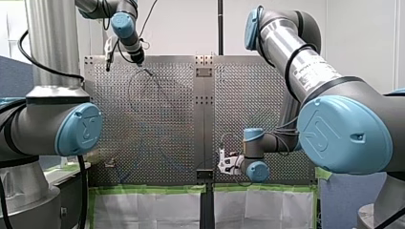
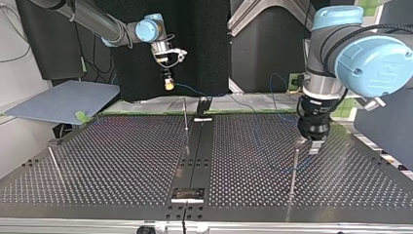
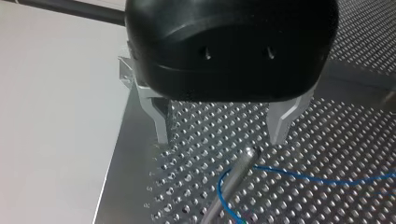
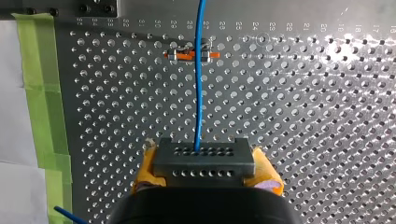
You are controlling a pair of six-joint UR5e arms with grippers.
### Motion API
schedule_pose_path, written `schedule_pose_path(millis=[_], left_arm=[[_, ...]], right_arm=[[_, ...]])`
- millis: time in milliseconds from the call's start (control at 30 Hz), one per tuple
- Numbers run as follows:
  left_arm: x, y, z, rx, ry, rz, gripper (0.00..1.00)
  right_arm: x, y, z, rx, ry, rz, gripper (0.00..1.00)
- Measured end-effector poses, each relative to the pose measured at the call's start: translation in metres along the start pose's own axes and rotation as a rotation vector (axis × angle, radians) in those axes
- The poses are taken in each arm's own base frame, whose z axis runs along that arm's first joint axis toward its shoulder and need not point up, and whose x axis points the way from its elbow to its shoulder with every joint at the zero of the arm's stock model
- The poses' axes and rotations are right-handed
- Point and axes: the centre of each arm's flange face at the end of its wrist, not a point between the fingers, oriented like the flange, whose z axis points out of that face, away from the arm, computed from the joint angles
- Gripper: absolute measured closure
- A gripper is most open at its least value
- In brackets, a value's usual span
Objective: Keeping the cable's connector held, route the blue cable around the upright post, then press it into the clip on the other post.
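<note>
My right gripper (image 4: pixel 205 170) is closed on the dark connector (image 4: pixel 201 156), yellow pads tight on both its sides. In the top view it hangs at about eleven o'clock, off the table (image 4: pixel 327 116). The blue cable (image 4: pixel 200 93) leaves the connector and runs straight ahead of the gripper, crossing the clip (image 4: pixel 191 55) with its orange parts.

My left gripper (image 3: pixel 219 133) sits at about four o'clock in the top view. Its metal fingers are spread wide, holding nothing, to either side of the tip of the upright post (image 3: pixel 236 172) and above it. In the left wrist view the cable curves round that post, close against it.

The cable looks thin, light and springy (it keeps a loop of its own accord). It will likely slide off the post if tension drops. I judge the best hold is on the free run just past the post, pinched lightly so it can slip through. The connector is rigid and takes a firm grip.

I cannot tell whether the cable is seated in the clip or merely passes over it. In the front and top views the line is too faint to trace across the table, and the black body of my left gripper hides much of its wrist view.
</note>
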Motion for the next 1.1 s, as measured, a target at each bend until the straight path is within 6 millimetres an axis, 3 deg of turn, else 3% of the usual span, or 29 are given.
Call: schedule_pose_path(millis=[700,1100], left_arm=[[0.002,0.002,-0.005,-0.055,0.022,0.171,0.00],[0.002,-0.021,-0.011,0.021,-0.006,0.257,0.00]], right_arm=[[0.000,-0.003,-0.001,0.006,-0.001,-0.001,1.00],[0.000,-0.003,-0.001,0.007,-0.001,0.002,1.00]])
